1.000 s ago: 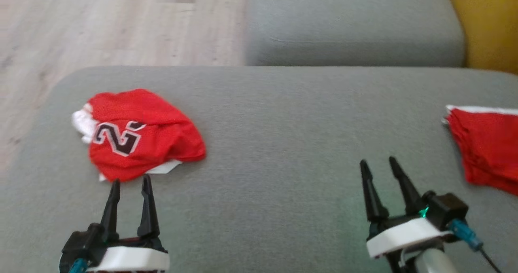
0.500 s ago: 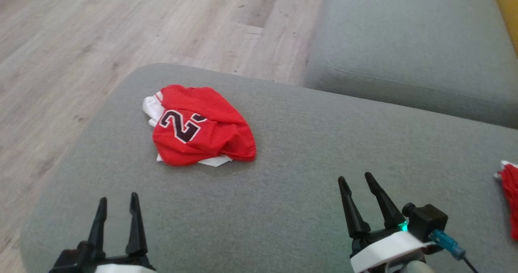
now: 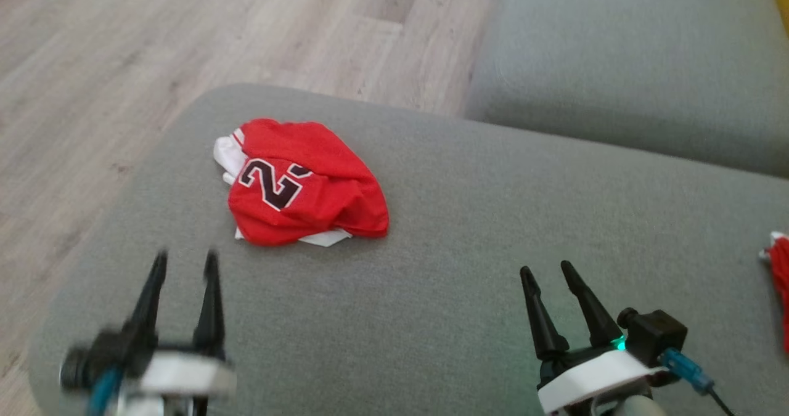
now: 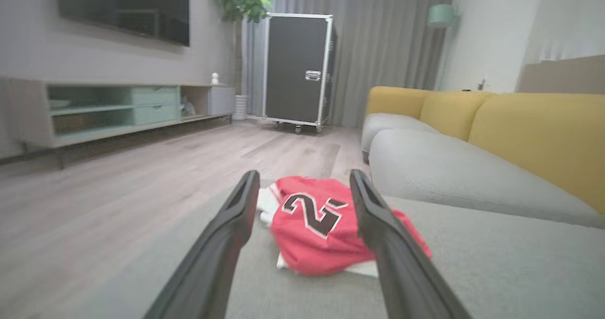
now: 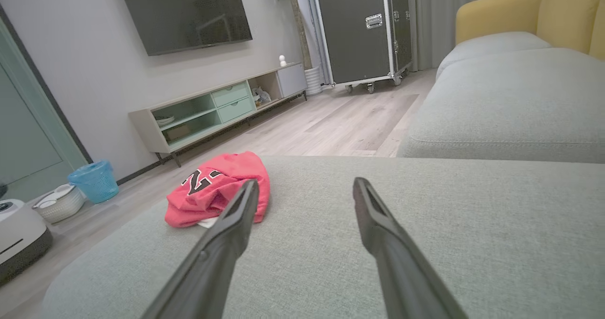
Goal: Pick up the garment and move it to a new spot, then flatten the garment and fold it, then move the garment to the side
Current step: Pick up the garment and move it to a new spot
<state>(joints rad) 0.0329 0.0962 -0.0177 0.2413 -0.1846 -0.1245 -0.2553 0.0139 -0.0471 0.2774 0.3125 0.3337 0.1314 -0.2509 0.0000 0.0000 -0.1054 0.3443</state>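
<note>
A crumpled red garment (image 3: 305, 185) with a black-and-white number and white trim lies in a heap on the grey cushion (image 3: 493, 219), toward its far left corner. The left wrist view has the garment (image 4: 326, 224) straight ahead, framed between my fingers. My left gripper (image 3: 185, 265) hovers open just short of it, nothing between its fingers. My right gripper (image 3: 545, 271) stands open and empty over the bare cushion, well to the right of the heap. In the right wrist view the garment (image 5: 212, 186) lies ahead to the left.
Another red cloth (image 3: 778, 286) peeks in at the right edge of the cushion. A second grey cushion (image 3: 629, 65) lies beyond, with wooden floor (image 3: 154, 52) past the left and far edges. A black wheeled case (image 4: 298, 68) and a TV cabinet (image 4: 118, 111) stand farther off.
The head camera has swung left, shifting the whole scene right. My left gripper has risen forward toward the garment and shows motion blur. The right gripper has moved a short way at the same height.
</note>
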